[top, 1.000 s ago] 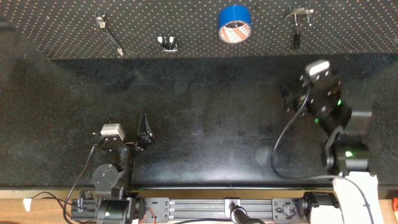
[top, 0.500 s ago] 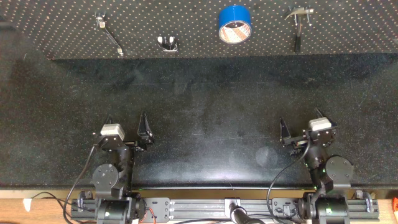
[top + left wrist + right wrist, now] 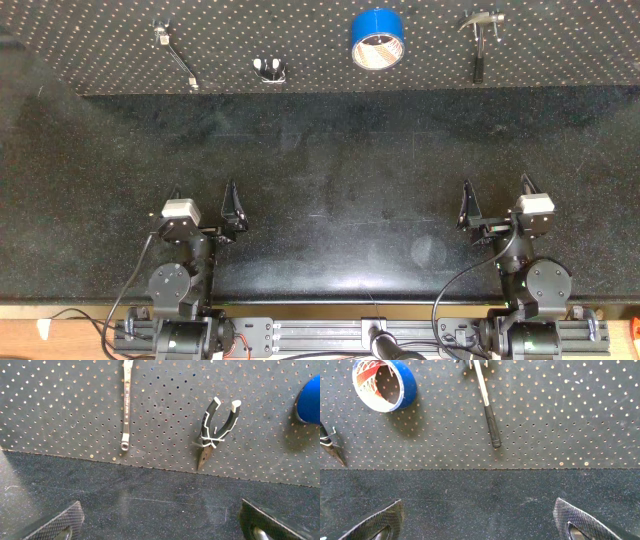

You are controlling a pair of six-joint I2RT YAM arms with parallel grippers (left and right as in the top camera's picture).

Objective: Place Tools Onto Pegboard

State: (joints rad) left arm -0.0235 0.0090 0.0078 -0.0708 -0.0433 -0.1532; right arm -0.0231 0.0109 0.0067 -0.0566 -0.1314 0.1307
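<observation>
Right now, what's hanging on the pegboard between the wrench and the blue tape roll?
Only the pliers hang between the wrench and the blue tape roll; the top view shows it.

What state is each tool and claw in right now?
Wrench: hung on pegboard.
Pliers: hung on pegboard.
Tape: hung on pegboard.
Hammer: hung on pegboard.
Left claw: open, empty.
Right claw: open, empty.
</observation>
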